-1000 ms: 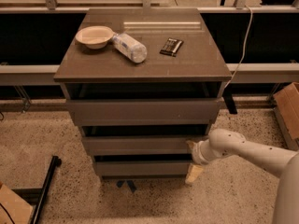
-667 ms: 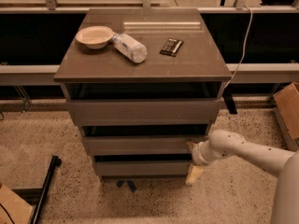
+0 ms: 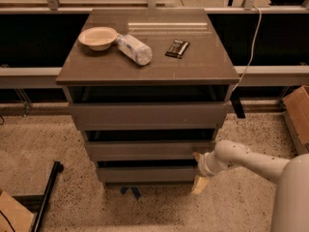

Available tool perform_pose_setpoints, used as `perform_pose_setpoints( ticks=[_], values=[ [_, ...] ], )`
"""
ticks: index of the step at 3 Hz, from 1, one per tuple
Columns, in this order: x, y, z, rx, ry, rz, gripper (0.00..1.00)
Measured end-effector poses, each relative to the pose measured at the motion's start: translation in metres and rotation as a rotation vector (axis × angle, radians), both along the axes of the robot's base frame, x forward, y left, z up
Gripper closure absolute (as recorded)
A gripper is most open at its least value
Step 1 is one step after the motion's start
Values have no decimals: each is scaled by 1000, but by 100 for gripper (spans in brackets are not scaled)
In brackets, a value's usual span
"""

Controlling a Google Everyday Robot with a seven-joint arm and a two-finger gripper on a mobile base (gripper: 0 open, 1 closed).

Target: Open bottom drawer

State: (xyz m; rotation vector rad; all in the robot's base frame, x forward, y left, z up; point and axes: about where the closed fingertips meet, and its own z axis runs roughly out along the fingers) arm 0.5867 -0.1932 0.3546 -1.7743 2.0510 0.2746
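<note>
The grey-brown cabinet (image 3: pixel 147 66) has three stacked drawers. The bottom drawer (image 3: pixel 145 174) is the lowest one, with a plain flat front and a thin dark gap above it. My gripper (image 3: pixel 198 170) is at the right end of that front, on a white arm (image 3: pixel 251 161) that reaches in from the lower right. Its cream fingers (image 3: pixel 200 184) stand apart, one above and one below the front's right end. I cannot tell whether they touch the front.
A bowl (image 3: pixel 98 36), a plastic bottle lying on its side (image 3: pixel 134 49) and a dark snack bar (image 3: pixel 177 48) lie on the cabinet top. A cardboard box (image 3: pixel 298 111) stands at the right. A black bar (image 3: pixel 47 197) lies on the floor at lower left.
</note>
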Motion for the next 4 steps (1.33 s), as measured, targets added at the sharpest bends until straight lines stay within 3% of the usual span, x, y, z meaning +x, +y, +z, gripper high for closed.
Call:
perform_pose_setpoints(
  ticks=[2, 4],
  values=[
    [1, -8, -67, 50, 100, -34, 0],
    [1, -15, -107, 77, 163, -72, 0]
  ],
)
